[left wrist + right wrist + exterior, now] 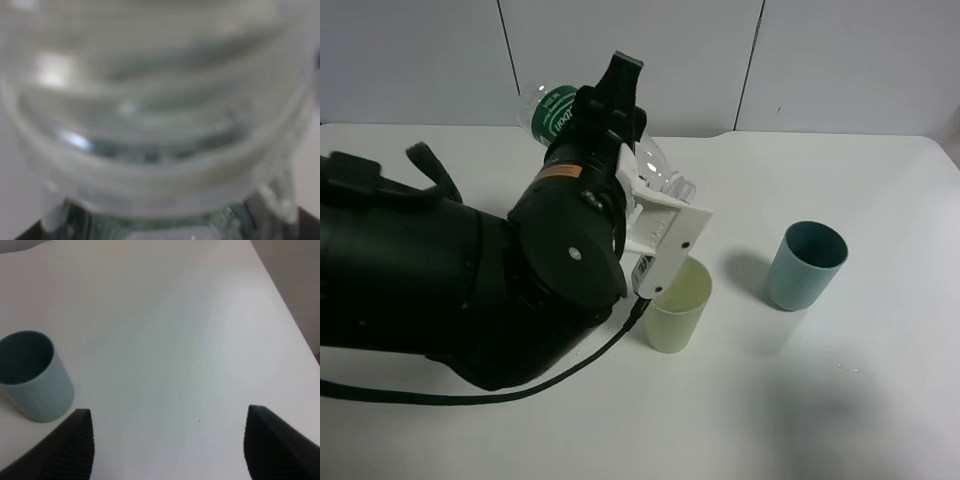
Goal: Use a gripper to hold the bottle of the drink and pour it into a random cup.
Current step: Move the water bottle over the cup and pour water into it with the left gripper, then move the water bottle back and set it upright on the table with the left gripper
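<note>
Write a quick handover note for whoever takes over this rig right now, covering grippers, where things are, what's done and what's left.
Left gripper: shut on the bottle of the drink, tipped with its neck over the yellow-green cup.
Right gripper: open, empty, above the table near the teal cup.
Done: bottle grasped, lifted, tilted.
Left: finish the pour; I can't tell whether liquid is flowing.

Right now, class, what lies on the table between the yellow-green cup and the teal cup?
Nothing: in the high view, only bare white table separates the yellow-green cup from the teal cup, apart from the teal cup's shadow.
</note>
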### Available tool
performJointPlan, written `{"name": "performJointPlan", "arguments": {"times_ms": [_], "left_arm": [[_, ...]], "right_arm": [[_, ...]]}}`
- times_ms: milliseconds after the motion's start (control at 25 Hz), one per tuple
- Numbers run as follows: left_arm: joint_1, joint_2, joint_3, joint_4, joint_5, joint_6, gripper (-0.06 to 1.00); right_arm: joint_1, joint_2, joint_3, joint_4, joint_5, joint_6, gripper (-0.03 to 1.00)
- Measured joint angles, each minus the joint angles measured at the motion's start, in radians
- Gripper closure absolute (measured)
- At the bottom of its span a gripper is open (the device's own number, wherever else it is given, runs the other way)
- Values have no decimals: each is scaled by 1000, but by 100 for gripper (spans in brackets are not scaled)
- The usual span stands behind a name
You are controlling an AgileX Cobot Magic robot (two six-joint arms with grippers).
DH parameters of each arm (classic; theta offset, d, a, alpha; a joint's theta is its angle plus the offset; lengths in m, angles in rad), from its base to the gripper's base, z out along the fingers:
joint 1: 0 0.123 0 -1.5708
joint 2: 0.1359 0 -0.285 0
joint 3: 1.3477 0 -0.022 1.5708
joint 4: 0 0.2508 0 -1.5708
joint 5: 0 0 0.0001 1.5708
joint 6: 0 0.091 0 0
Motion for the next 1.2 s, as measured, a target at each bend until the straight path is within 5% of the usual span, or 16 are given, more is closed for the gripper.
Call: {"name": "performJointPlan", "arguments": {"times_ms": [320,600,840,1200], "left_arm": [[3,-137,0,10,225,-351,39],[36,-153,0,212,328,-690,39],[124,-153,0,537,488,-1186,39],[313,-153,0,1281,745,-2104,39]], "right_arm": [[0,0,0,0,0,0,33],[0,0,0,0,0,0,33],[0,0,0,0,0,0,33],[0,0,0,0,0,0,33]]}}
